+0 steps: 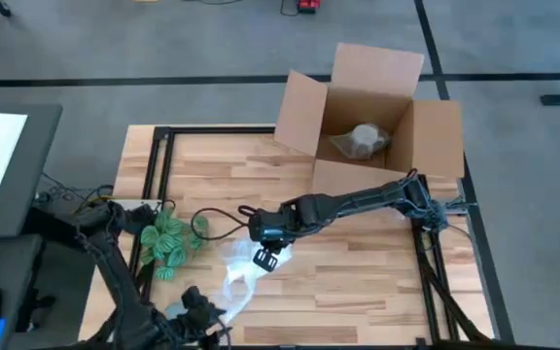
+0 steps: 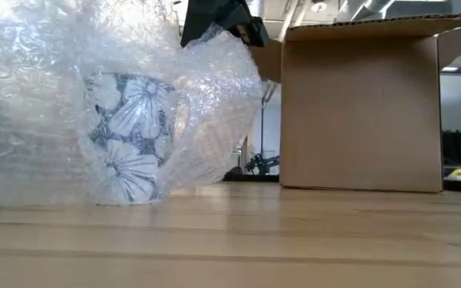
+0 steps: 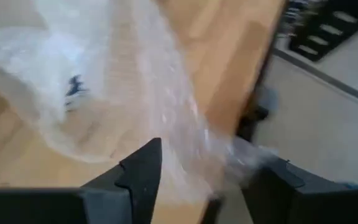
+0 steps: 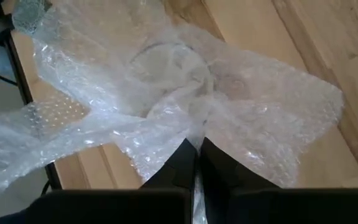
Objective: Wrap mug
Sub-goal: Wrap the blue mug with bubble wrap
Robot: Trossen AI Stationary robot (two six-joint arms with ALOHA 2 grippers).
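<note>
Mug (image 2: 130, 136), floral, under bubble wrap (image 4: 185, 106), your right gripper (image 4: 196, 163) pinching wrap at its 3 o'clock, left gripper (image 3: 201, 180) spread around wrap edge.

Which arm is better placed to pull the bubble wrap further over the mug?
Probably the right: its claw is shut on the bubble wrap just to the right of the mug. The left claw is open at the sheet's edge.
</note>
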